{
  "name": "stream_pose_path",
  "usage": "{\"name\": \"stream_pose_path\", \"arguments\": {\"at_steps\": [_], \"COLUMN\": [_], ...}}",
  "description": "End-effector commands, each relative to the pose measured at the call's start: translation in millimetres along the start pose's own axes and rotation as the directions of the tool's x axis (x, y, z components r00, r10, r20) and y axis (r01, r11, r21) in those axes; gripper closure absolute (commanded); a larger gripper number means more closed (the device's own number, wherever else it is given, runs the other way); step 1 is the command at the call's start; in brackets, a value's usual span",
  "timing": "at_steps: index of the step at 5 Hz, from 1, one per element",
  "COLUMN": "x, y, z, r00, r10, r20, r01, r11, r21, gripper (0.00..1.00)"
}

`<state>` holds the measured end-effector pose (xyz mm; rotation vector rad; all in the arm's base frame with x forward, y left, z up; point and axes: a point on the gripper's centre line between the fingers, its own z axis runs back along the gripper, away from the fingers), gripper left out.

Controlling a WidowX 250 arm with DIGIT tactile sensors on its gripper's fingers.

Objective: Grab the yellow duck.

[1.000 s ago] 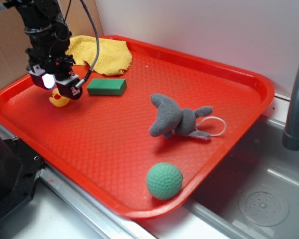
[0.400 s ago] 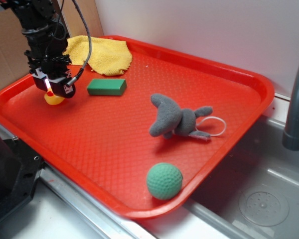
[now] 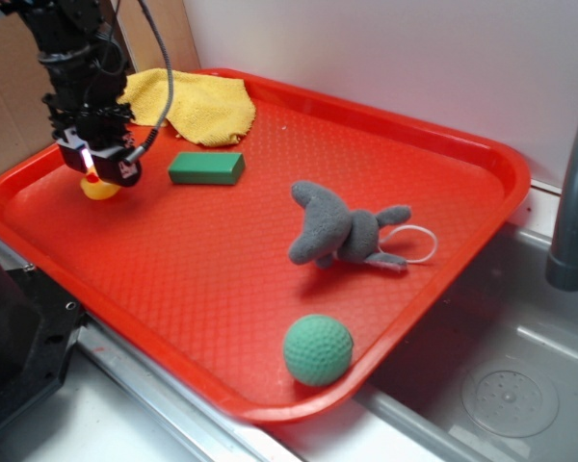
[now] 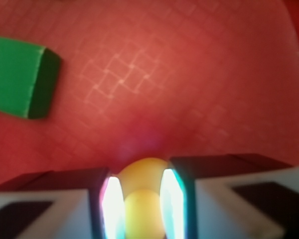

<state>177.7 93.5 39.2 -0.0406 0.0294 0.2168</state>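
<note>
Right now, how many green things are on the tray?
2. The green block lies near the back left, just right of the jaws. The green ball sits by the tray's front rim. None looks hidden.

Tray point(image 3: 443, 154): red plastic, embossed grid texture, slight sheen.
Yellow duck point(image 4: 142, 199): smooth, rubbery-looking, softly glossy.
Yellow cloth point(image 3: 197, 101): nubby terry, matt.
Green block point(image 3: 206, 168): smooth, matt.
Grey toy point(image 3: 332, 231): fuzzy plush fabric.
Green ball point(image 3: 318, 349): dimpled, matt.
Claw point(image 4: 139, 199): smooth pads glaring with light; black matt arm.
Sink point(image 3: 520, 375): dull grey metal.
</note>
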Motion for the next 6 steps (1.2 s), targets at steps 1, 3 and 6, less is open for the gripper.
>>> {"name": "stream_pose_path", "arguments": {"at_steps": [1,3,6], "x": [-2,-33,-49], "y": [-5,-55,-84], "z": [82,155,175], "r00": [0.993,0.993,0.993], "r10": [0.049,-0.042,-0.058], "r20": [0.11,0.112,0.106], "r01": [-0.049,0.049,0.061], "r11": [0.999,0.997,0.998], "r21": [-0.004,-0.061,-0.024], "gripper": [1.0,1.0,1.0]}}
